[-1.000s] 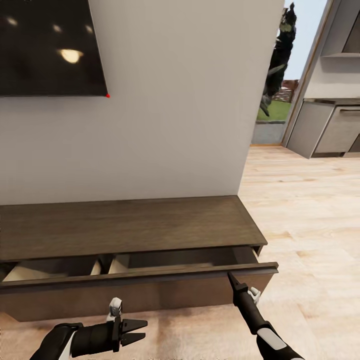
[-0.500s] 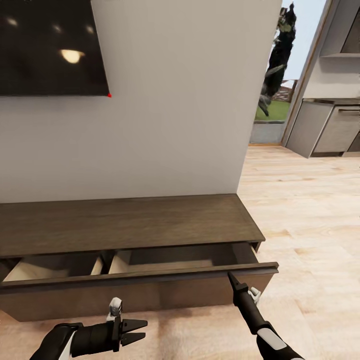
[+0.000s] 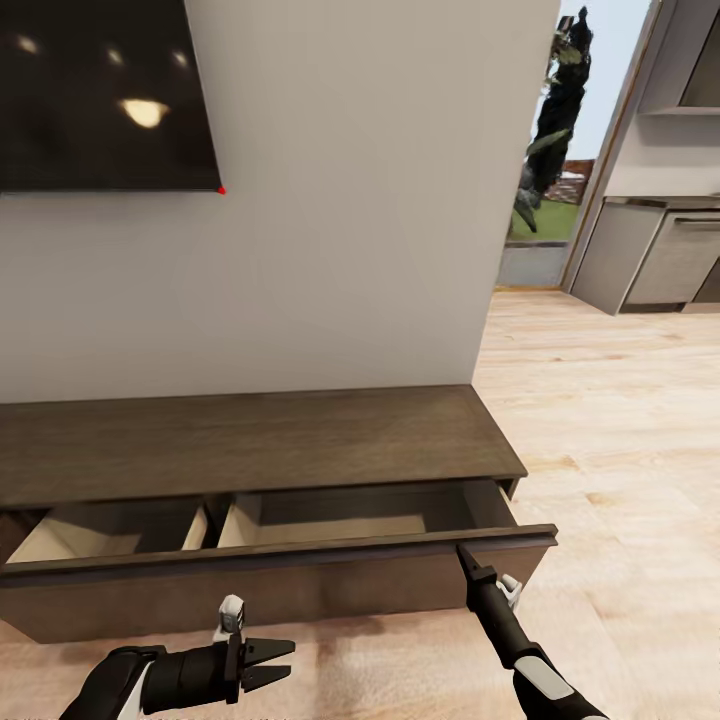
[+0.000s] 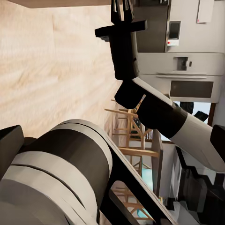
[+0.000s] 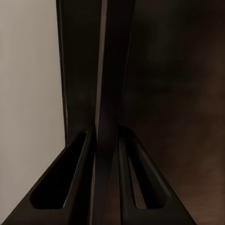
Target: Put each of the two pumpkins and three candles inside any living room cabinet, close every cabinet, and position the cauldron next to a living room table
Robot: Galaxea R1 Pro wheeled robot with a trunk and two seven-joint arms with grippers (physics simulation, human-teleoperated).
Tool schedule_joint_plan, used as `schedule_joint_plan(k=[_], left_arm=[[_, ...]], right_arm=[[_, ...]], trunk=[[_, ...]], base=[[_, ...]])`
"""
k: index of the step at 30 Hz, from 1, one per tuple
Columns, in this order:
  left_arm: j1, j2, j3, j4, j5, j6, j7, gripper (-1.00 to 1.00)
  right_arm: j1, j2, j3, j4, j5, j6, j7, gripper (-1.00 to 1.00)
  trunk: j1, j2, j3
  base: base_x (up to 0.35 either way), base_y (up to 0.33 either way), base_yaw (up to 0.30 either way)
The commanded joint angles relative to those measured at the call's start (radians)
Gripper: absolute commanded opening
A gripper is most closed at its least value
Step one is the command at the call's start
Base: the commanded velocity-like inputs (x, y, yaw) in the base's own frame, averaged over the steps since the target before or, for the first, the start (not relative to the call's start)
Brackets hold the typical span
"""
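We saw one white wall (image 3: 350, 200) at twelve o'clock, smooth and flat, with one glossy black screen (image 3: 100, 90) hung at eleven o'clock. Pale wooden floor (image 3: 620, 420) ran off toward two o'clock, where grey kitchen cupboards (image 3: 660, 260) stood. Against the wall sat one cabinet (image 3: 250, 440), long, low and dark brown, with grained wood on top. Its two drawers (image 3: 280, 555) stood pulled out, pale wood showing inside.

Our right gripper (image 3: 464, 553) reached up at five o'clock, its narrow dark fingers (image 5: 110, 93) pinching the top edge of the drawer front, one on each side of the panel. Our left gripper (image 3: 285, 663) hung at seven o'clock, low in front of the cabinet and apart from it, its two black fingers spread a little and holding nothing.
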Motion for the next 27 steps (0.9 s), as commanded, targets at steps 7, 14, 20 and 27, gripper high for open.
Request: schedule_joint_plan(k=[7, 14, 20, 27], left_arm=[[0.0, 0.0, 0.0, 0.0, 0.002, 0.01, -0.002, 1.0], [0.0, 0.0, 0.0, 0.0, 0.002, 0.01, -0.002, 1.0], [0.0, 0.0, 0.0, -0.001, 0.002, 0.01, -0.002, 1.0], [0.0, 0.0, -0.001, -0.002, 0.002, 0.01, -0.002, 1.0]], right_arm=[[0.0, 0.0, 0.014, 0.033, 0.003, 0.011, 0.003, -1.0], [0.0, 0.0, 0.014, 0.033, 0.003, 0.011, 0.003, -1.0], [0.0, 0.0, 0.014, 0.033, 0.003, 0.011, 0.004, -1.0], [0.0, 0.0, 0.014, 0.033, 0.003, 0.011, 0.005, -1.0]], trunk=[[0.0, 0.0, -0.001], [0.0, 0.0, -0.001], [0.0, 0.0, -0.001], [0.0, 0.0, -0.001]], base=[[-0.049, 0.0, 0.0], [-0.056, 0.0, 0.0], [-0.1, 0.0, 0.0], [-0.06, 0.0, 0.0]])
